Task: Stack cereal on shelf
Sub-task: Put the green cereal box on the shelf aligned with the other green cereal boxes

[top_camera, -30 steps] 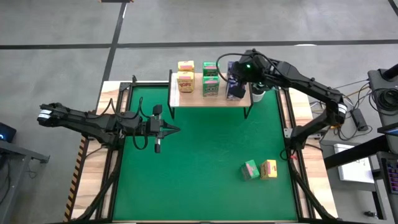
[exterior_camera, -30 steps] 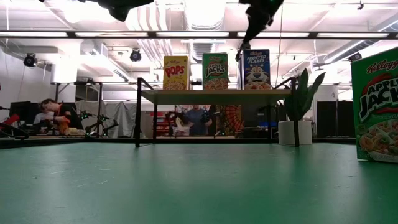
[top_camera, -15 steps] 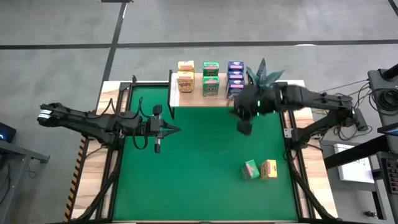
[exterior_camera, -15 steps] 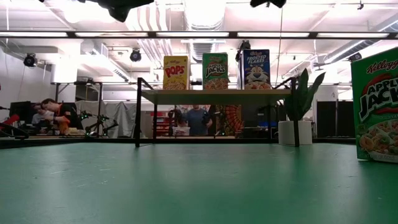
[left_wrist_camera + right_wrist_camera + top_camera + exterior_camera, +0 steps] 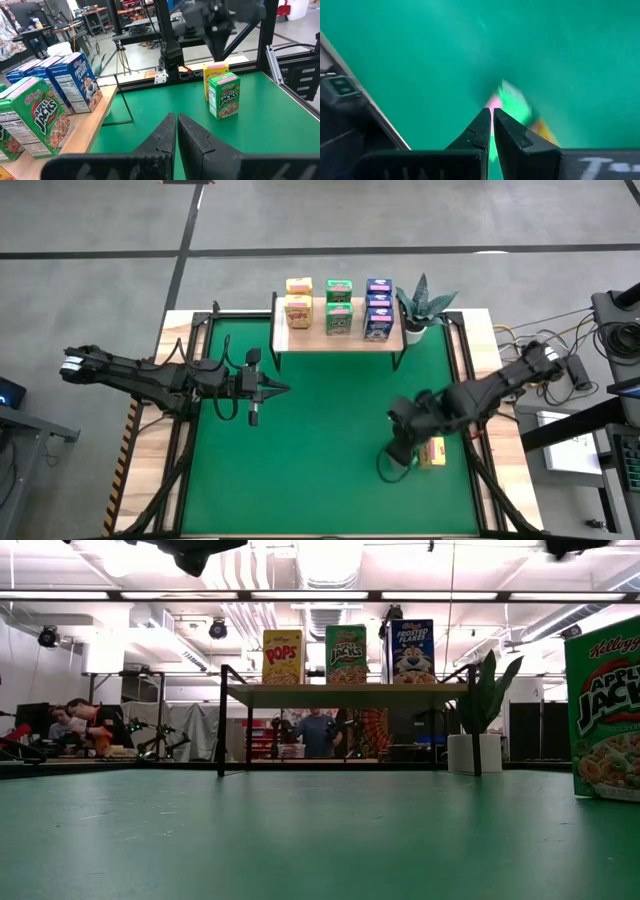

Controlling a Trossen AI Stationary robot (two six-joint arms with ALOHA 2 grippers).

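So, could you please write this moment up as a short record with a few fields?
shelf: holds two yellow, two green and three blue cereal boxes, in three colour rows
loose boxes: green box and yellow box side by side on the green mat
right hand: shut, empty, above the green box
left hand: shut, empty, over the mat's left part
plant: beside the shelf

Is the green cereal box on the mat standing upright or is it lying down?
Upright. In the left wrist view the green cereal box stands on its short end on the green mat, printed front vertical, beside the yellow box.
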